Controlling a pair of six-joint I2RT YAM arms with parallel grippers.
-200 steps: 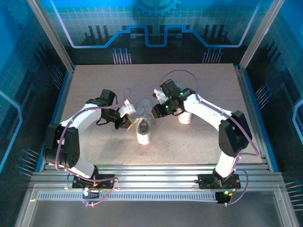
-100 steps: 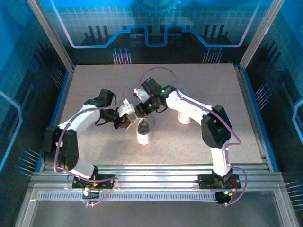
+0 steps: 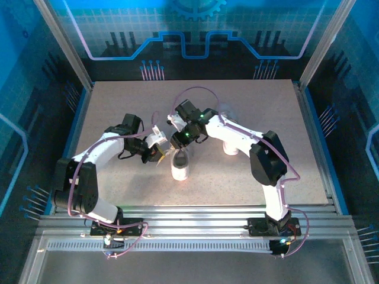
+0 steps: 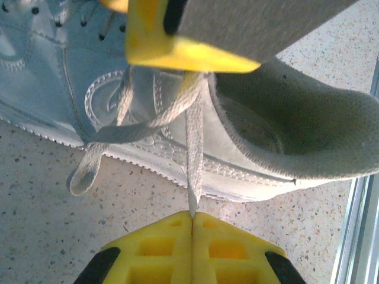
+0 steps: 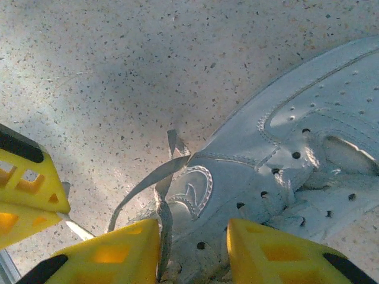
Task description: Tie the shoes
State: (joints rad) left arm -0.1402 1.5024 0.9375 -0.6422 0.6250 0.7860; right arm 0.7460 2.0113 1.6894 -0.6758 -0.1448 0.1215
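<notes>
- The shoe (image 3: 179, 167) being worked on is found near the middle of the table (image 3: 118, 106), between the two arms. The second shoe (image 3: 231, 147) stands to its right, partly hidden behind the right arm.
- No knot or bow is seen on the nearer shoe. One lace (image 4: 193, 160) is drawn out taut from the eyelets, and a loose end (image 4: 83, 177) lies slack on the table beside the sole.
- The taut lace is pinched between the closed fingers of the left gripper (image 4: 192, 222), just beside the shoe's side.
- The right gripper (image 5: 192, 248) is held low over the shoe's upper with its jaws apart, and nothing is seen clamped between them. A lace strand passes just beside one finger.
- The task is judged to be at an early stage: crossing, looping and tightening are left for this shoe. The state of the second shoe's laces cannot be told.
- Little room is left between the two grippers, which are close together over the shoe. Open table is available behind and to the left. The rail (image 3: 195, 213) at the near edge is well apart from the work.
</notes>
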